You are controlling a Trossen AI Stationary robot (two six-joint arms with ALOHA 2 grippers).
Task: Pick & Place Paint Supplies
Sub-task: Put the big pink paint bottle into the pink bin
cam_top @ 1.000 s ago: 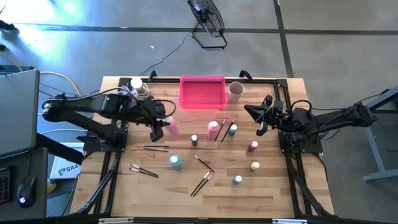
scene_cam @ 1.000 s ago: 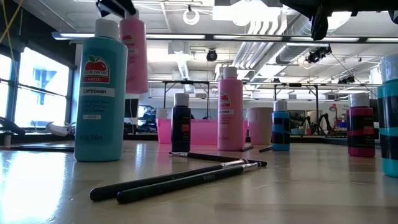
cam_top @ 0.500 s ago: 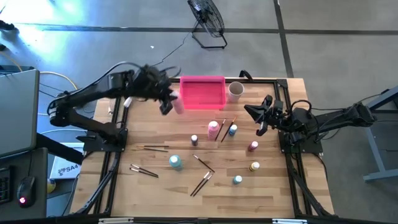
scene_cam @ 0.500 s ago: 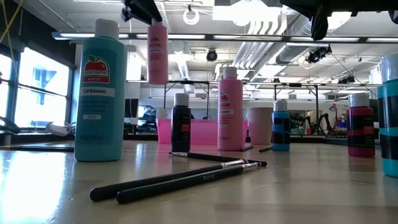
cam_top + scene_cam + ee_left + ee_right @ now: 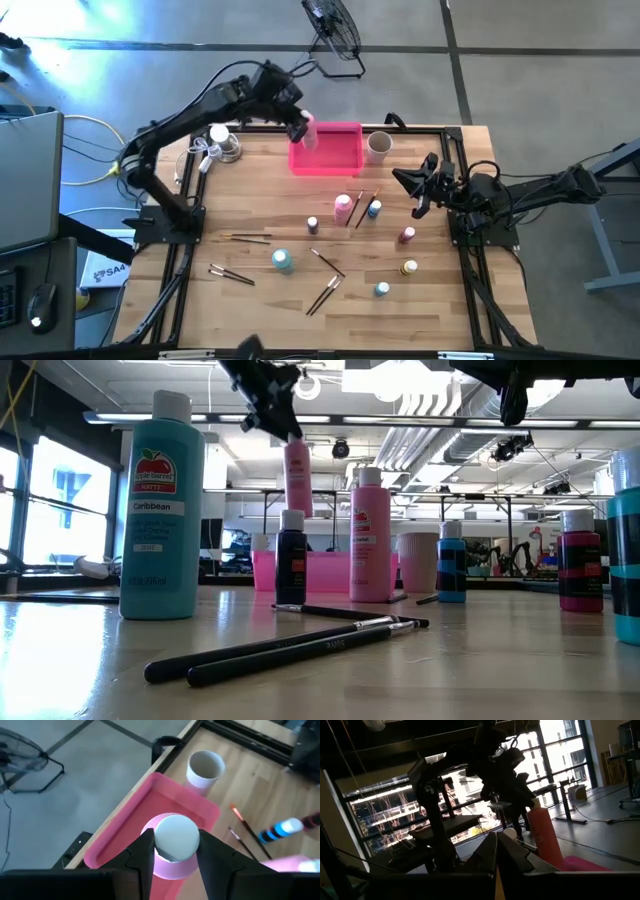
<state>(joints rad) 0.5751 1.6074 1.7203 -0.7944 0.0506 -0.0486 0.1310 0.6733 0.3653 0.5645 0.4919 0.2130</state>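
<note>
High view: a pale wooden table (image 5: pixel 200 310) with a black frame stands on a grey concrete floor, with a floor fan (image 5: pixel 333 35) beyond its far edge and a laptop off to the left. In the low view the room behind is an open workshop with big windows and bright ceiling lights. A pink tray (image 5: pixel 335 152) sits at the far middle of the table with a beige cup (image 5: pixel 378 146) just beside it.

A pink bottle with a white cap (image 5: pixel 308 132) hangs in the air above the tray's left end, upright, its cap gripped from above. The left gripper (image 5: pixel 173 851) is clamped on that cap, one dark finger (image 5: pixel 142 854) pressed to each side of it.

On the table stay a second pink bottle (image 5: pixel 343 207), a teal bottle (image 5: pixel 283 260), small bottles in blue (image 5: pixel 373 209), dark red (image 5: pixel 406 235), yellow (image 5: pixel 409 268) and purple (image 5: pixel 312 225), and loose brushes (image 5: pixel 324 292) near the front middle.

The right gripper (image 5: pixel 416 189) waits above the table's right side, fingers together, holding nothing
</note>
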